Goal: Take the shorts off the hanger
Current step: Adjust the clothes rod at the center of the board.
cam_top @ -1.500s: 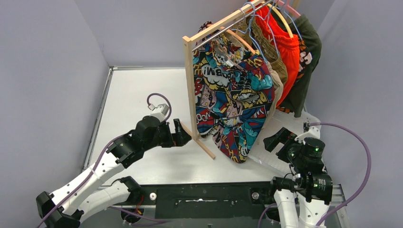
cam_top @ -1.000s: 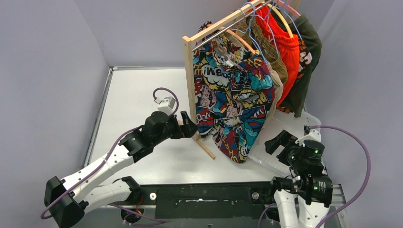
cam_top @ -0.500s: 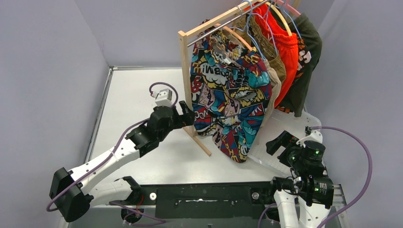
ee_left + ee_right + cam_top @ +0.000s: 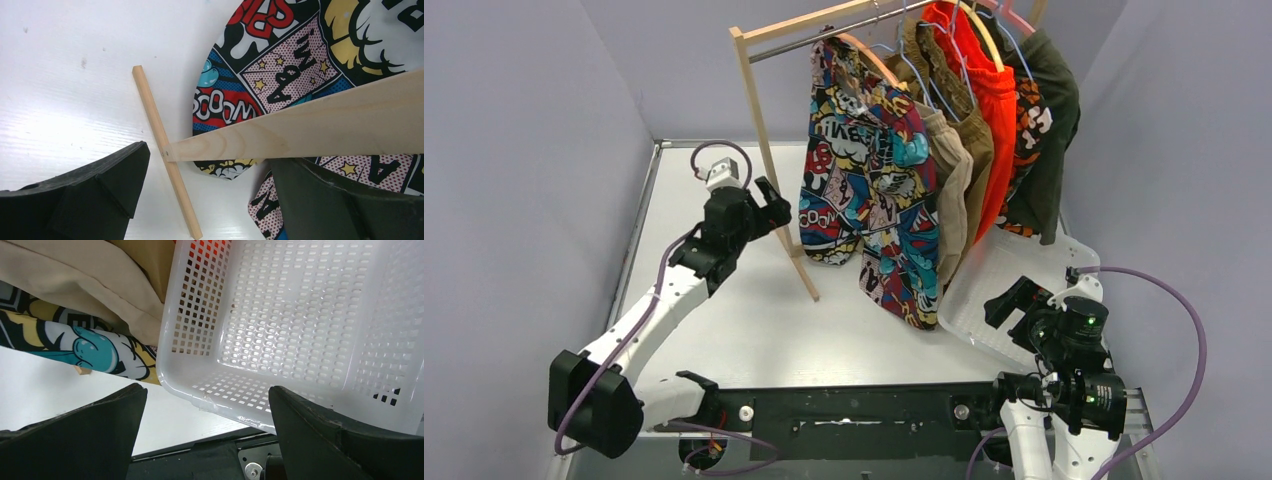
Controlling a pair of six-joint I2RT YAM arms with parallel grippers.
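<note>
The left gripper (image 4: 774, 205) stands wide open beside the wooden rack's upright post (image 4: 762, 130), clamping nothing. Comic-print shorts (image 4: 874, 190) hang from the rail (image 4: 809, 38), with other pairs (image 4: 984, 120) beside them. The right gripper (image 4: 1009, 300) is wide open and empty over the white basket (image 4: 999, 265). Below is a white table (image 4: 694, 180), with grey walls (image 4: 524, 150) around.

White arms (image 4: 656, 308) — black joints, purple cables (image 4: 1187, 306)

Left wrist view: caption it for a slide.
Open left pincer beside pale wooden rack post, multicolour comic-print shorts behind.

It was a lab test cell — bare grey walls (image 4: 514, 120) boxed in a white table (image 4: 754, 335) fronted by a black mounting rail (image 4: 854, 410).
</note>
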